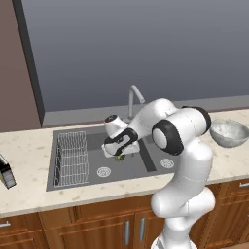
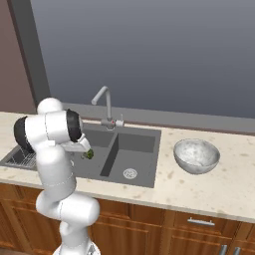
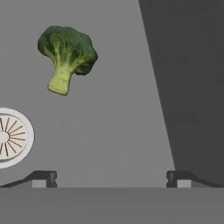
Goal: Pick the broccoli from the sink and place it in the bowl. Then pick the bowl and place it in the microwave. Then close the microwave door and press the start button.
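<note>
The broccoli [image 3: 68,57], a dark green floret with a pale stem, lies on the floor of the left basin of the sink [image 1: 73,130]. My gripper [image 3: 111,178] hangs open just above that basin, and the floret sits ahead of it, off to the left of the gap between the fingertips. From the base cameras the broccoli [image 1: 119,157] [image 2: 88,154] peeks out under the gripper [image 1: 116,151]. The speckled grey-white bowl [image 1: 228,133] [image 2: 196,155] stands upright on the counter right of the sink [image 2: 134,144]. The microwave and its door are out of view.
A wire rack [image 1: 72,158] fills the basin's left end. A round silver drain [image 3: 8,138] [image 1: 103,171] lies near the broccoli. The basin divider [image 3: 192,87] rises to the right. The chrome faucet [image 1: 132,99] [image 2: 105,104] stands behind the sink. A dark object [image 1: 6,172] sits at the counter's left.
</note>
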